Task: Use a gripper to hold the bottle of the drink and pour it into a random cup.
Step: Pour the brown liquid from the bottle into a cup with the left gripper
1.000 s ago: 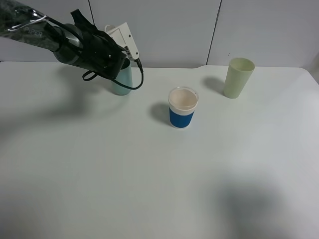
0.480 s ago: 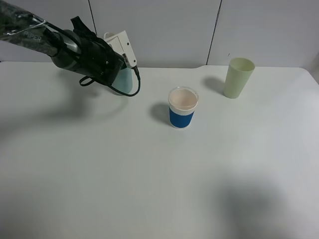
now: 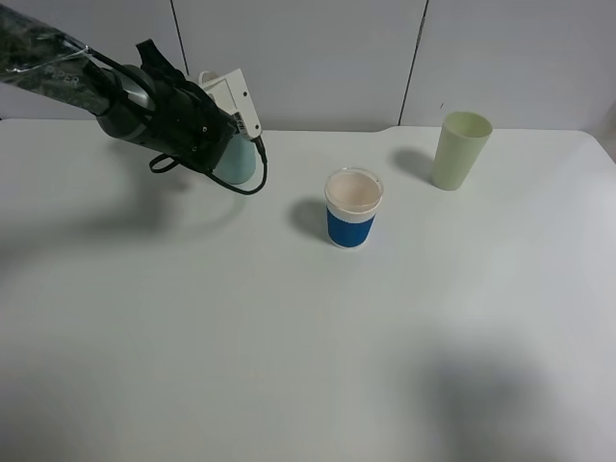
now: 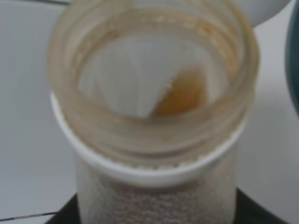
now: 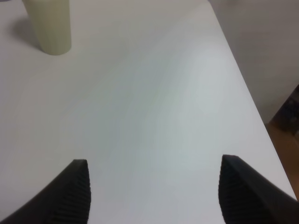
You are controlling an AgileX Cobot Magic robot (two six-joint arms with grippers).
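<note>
Left gripper clamps clear squarish plastic bottle, body between jaws, neck protruding; teal plastic tumbler at table's 11 o'clock.

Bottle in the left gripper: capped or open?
Open. The bottle has no cap on its neck; the wrist view looks straight in at some brown drink.
</note>
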